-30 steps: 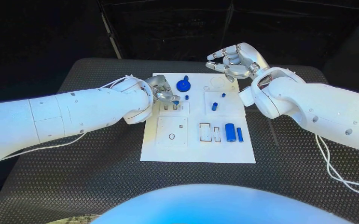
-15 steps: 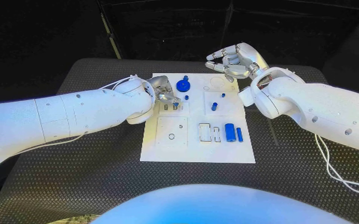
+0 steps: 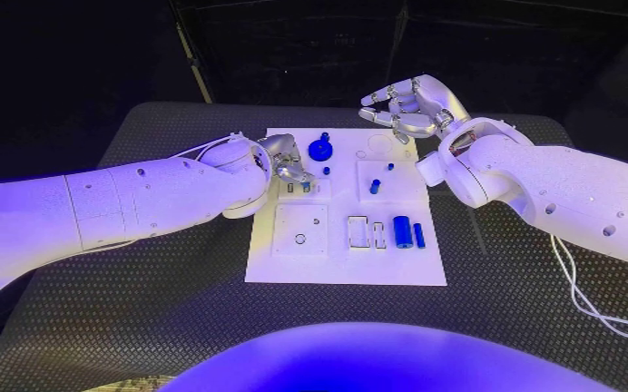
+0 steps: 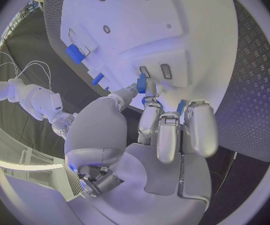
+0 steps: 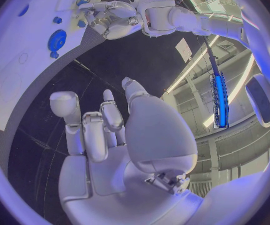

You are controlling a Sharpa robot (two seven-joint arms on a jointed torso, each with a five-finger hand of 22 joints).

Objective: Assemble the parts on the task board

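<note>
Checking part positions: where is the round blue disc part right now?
In the head view, the round blue disc lies on the task board near its far edge, left of centre, just beside the left hand.

No legible text, labels, brands or numbers on the task board (image 3: 343,256), the parts, the arms or the table (image 3: 157,319).

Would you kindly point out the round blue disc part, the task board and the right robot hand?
round blue disc part (image 3: 320,150), head view, disc centre.
task board (image 3: 343,260), head view, bare near end.
right robot hand (image 3: 411,111), head view, middle of the hand.
</note>
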